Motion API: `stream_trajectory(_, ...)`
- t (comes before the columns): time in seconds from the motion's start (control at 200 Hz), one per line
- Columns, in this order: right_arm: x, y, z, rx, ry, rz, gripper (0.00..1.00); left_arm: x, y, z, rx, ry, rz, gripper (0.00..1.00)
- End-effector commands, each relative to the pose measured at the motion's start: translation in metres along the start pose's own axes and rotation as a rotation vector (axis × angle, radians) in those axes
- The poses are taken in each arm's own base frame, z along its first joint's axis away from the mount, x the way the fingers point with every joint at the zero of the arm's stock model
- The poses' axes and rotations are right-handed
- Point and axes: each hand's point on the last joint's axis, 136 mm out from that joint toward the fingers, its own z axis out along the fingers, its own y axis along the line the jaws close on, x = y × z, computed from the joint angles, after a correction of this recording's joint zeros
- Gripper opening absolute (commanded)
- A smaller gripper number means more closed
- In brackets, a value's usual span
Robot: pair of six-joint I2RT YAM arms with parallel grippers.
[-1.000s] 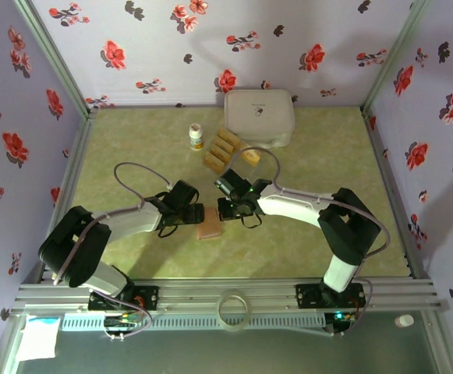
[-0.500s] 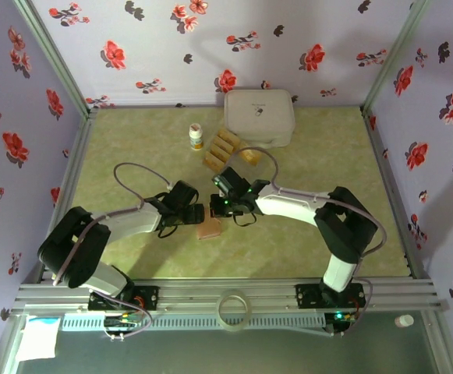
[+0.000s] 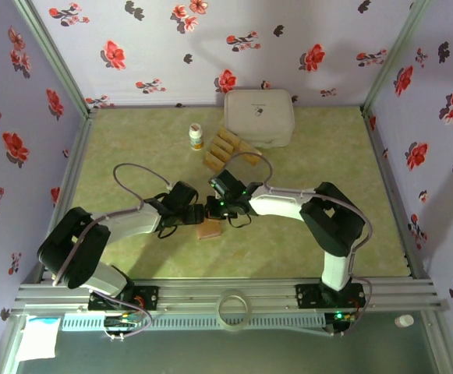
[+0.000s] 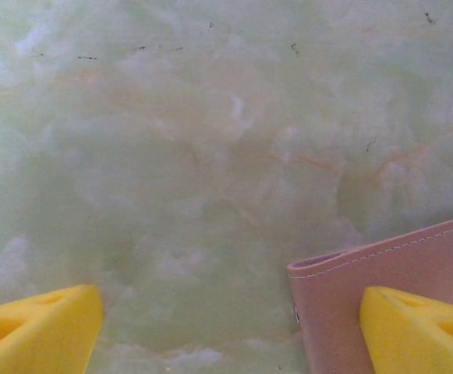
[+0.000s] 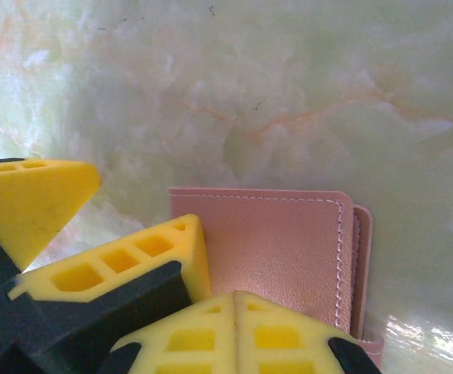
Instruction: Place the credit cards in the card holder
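Pink stitched card holder (image 5: 277, 245) lies folded; left gripper (image 4: 230, 315) jaws apart at its corner, right gripper (image 5: 235, 302) jaws together; bottle (image 3: 196, 137) label unreadable

This is looking like a robot test booth in a lab: flowered wallpaper (image 3: 156, 39) is covering the walls, metal rails (image 3: 226, 292) are framing a green marbled table (image 3: 132, 140), and two arms (image 3: 296, 204) are sitting bolted at its front.

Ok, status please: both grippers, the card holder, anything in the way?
Left gripper open, one finger over the pinkish-tan leather folding card holder. Right gripper shut, tip above it. Holder folded closed; shiny gold cards lying outside. Grippers crowded together.
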Motion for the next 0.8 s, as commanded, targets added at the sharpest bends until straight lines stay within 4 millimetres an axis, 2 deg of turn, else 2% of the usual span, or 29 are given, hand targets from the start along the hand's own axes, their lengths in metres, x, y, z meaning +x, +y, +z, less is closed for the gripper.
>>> stream_trajectory(0.0, 0.006, 0.000, 0.008, -0.011, 0.019, 0.015, 0.00, 0.036, 0.016, 0.005, -0.044, 0.116, 0.036, 0.87)
stream_trajectory(0.325, 0.025, -0.020, 0.021, 0.020, 0.048, 0.041, 0.00, 0.037, 0.017, 0.005, -0.046, 0.118, 0.031, 0.87)
stream_trajectory(0.42, 0.026, -0.020, 0.023, 0.014, 0.048, 0.045, 0.00, 0.034, 0.017, 0.003, -0.048, 0.109, 0.037, 0.87)
stream_trajectory(0.655, 0.019, -0.013, 0.017, 0.009, 0.034, 0.029, 0.00, 0.006, 0.010, -0.025, -0.021, 0.060, 0.081, 0.91)
stream_trajectory(0.795, 0.010, -0.006, 0.009, 0.005, 0.015, 0.017, 0.00, 0.005, 0.004, -0.040, 0.019, 0.052, 0.093, 0.91)
